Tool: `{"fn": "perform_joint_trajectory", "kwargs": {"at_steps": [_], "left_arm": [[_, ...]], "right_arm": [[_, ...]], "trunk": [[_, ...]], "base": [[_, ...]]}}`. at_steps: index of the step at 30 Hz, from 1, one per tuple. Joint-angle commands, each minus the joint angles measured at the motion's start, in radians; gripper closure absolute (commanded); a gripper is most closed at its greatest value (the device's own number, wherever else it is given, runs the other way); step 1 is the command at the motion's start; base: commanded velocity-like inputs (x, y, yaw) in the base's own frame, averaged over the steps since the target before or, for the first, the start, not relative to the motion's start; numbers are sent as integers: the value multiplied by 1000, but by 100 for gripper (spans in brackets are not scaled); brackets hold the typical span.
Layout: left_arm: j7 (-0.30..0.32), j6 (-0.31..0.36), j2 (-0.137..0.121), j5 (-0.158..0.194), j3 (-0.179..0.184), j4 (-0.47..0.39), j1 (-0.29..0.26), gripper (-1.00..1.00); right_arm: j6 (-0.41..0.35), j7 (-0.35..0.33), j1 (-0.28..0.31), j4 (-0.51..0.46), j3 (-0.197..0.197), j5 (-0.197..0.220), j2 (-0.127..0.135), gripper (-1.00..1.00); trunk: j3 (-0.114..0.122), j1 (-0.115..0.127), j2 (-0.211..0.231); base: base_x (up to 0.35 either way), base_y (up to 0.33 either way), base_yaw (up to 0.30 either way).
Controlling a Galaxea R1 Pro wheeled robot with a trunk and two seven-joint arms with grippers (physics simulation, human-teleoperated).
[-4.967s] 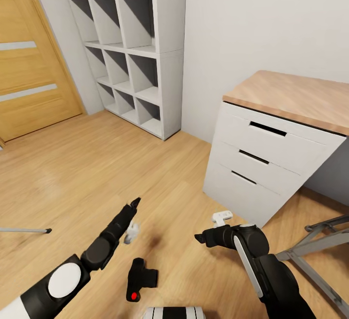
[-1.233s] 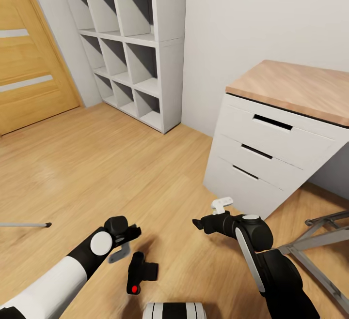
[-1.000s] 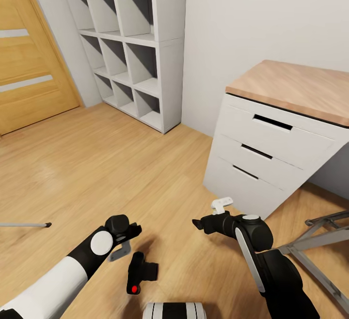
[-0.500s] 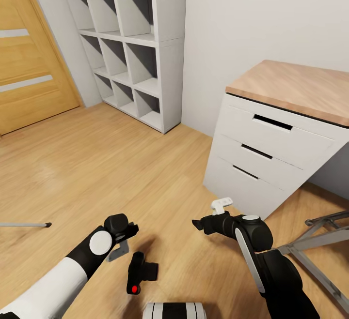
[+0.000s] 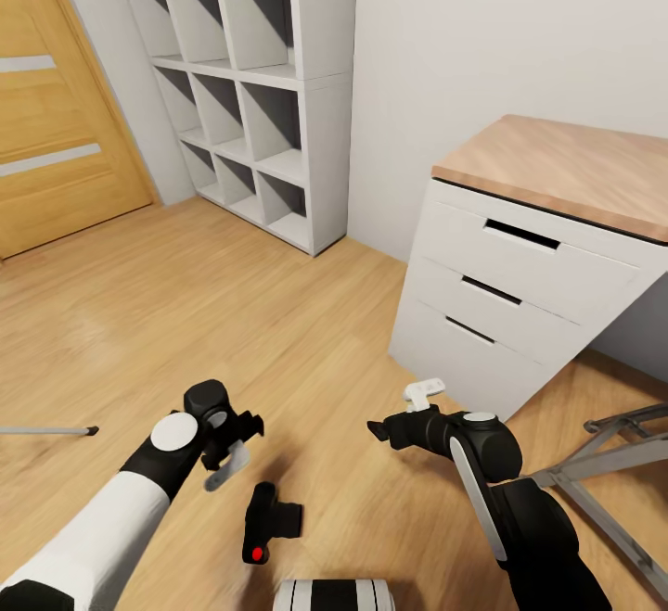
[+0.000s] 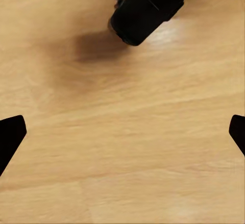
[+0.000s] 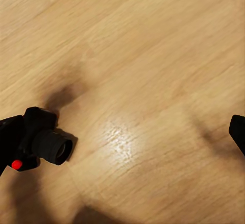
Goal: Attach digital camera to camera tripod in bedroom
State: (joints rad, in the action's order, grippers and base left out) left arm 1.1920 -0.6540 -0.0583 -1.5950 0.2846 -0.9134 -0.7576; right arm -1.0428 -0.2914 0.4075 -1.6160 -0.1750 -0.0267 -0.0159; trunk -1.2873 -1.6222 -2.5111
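Right now your one digital camera [image 5: 269, 523] lies on the plank floor [image 5: 186, 314], just below your left gripper [image 5: 234, 449], whose fingers are spread wide on nothing. Your right gripper [image 5: 394, 416] hovers nearby, also parted and empty. One white drawer chest [image 5: 520, 314] shows three drawers.

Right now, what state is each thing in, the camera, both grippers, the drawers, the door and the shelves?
digital camera: lying on the floor, ungripped
left gripper: open, empty, above floor beside the camera
right gripper: open, empty
drawer chest: all three drawers shut
door: shut
cube shelves: empty
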Motion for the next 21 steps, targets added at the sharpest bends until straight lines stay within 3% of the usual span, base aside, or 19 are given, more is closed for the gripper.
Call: {"fn": "perform_joint_trajectory", "kwargs": {"at_steps": [1, 13, 21], "left_arm": [[2, -6, -1, 16, 0, -3, -3, -100], [18, -17, 12, 197, -23, 1, -8, -100], [-2, -18, -1, 221, -33, -1, -3, -100]], "right_arm": [[-4, -3, 1, -1, 0, -3, 0, -100], [-4, -3, 1, -2, 0, -7, -1, -100], [-4, -3, 1, -2, 0, -8, 0, -100]], "trunk": [[-1, 0, 0], [-1, 0, 0], [-1, 0, 0]], "base": [[0, 0, 0], [0, 0, 0], [0, 0, 0]]}}
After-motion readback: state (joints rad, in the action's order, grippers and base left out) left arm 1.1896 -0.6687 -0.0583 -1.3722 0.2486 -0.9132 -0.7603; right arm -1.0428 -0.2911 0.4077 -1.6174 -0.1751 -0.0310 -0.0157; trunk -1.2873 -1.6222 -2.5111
